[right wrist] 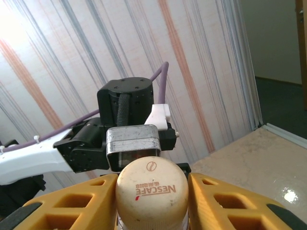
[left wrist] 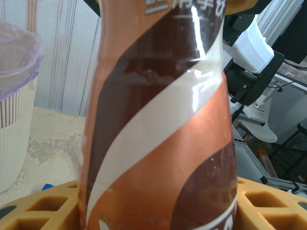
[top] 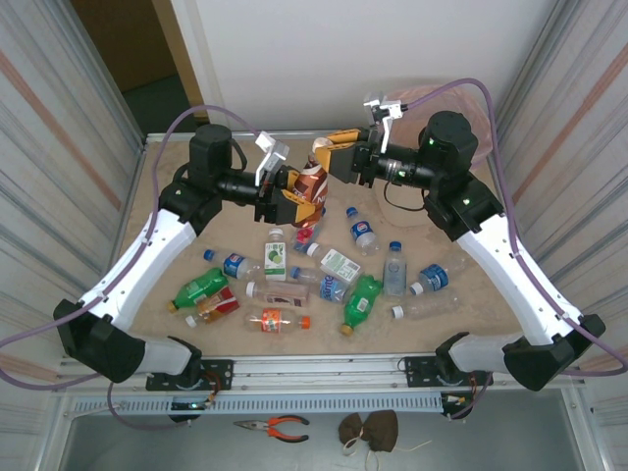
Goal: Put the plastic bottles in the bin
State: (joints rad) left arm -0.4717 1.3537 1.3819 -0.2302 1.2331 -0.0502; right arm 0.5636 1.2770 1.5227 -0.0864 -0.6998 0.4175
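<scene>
Grippers meet on 1 brown Nescafe bottle (top: 312, 183) at upper centre of the overhead frame. Left gripper (top: 294, 201) is clamped on the bottle's body, while right gripper (top: 329, 149) is closed around its cream cap (right wrist: 152, 189). Other bottles (top: 360, 300) lie scattered across the table (top: 392, 339) at lower centre. Pink-lined bin (left wrist: 14, 129) stands at the left edge of the left wrist view.

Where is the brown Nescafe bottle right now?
In the top view, the brown Nescafe bottle is above the table's far centre, between the left gripper and the right gripper.
</scene>
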